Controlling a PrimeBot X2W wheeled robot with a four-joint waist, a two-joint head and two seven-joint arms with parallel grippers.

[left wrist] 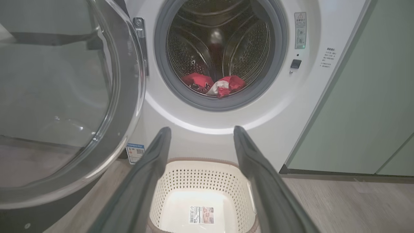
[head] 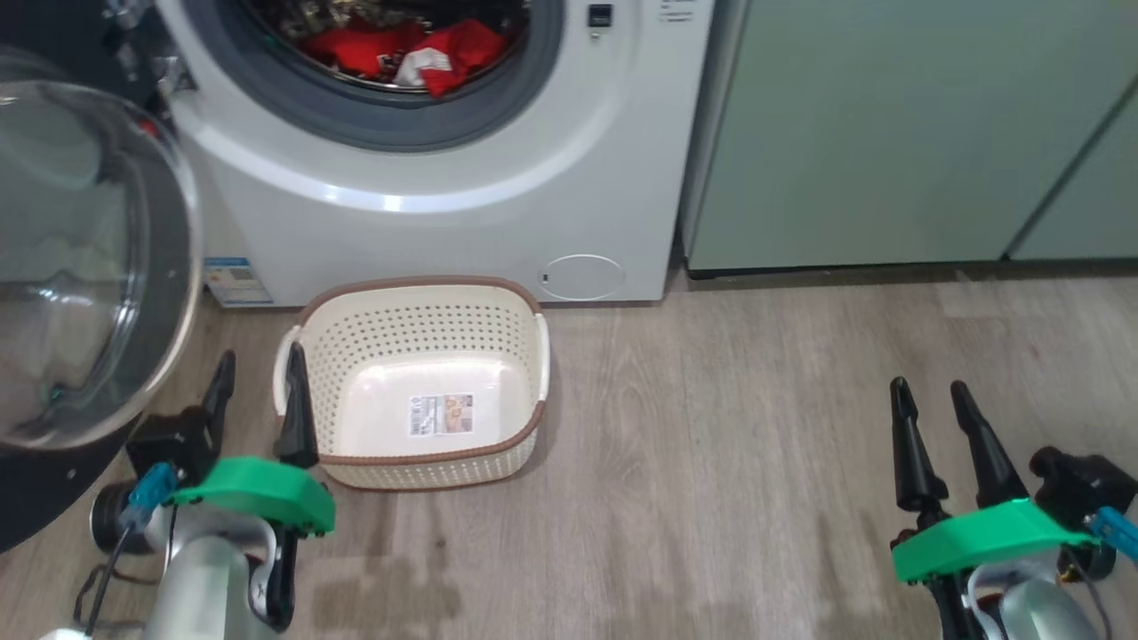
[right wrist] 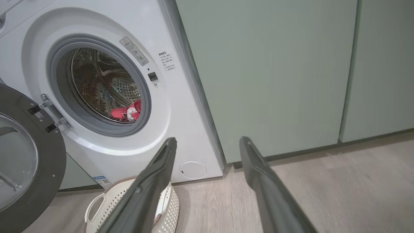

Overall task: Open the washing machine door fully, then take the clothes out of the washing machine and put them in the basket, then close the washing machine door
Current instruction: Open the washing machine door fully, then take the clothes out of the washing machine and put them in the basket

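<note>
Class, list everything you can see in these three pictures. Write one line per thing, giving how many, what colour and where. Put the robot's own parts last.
washing machine: one, white, straight ahead, left of the cabinets.
washing machine door: one, black rim with clear glass, swung open at the left.
clothes: small heap, number unclear, red with white, low inside the washing machine.
basket: one, cream with brown rim, on the floor before the machine.
label: one, white, on the basket's inner bottom.
cabinets: at least two fronts, pale green, at the right.
floor: grey-brown planks.
left hand: one, dark fingers, open, by the basket's left end.
right hand: one, dark fingers, open, above the floor at the right.
</note>
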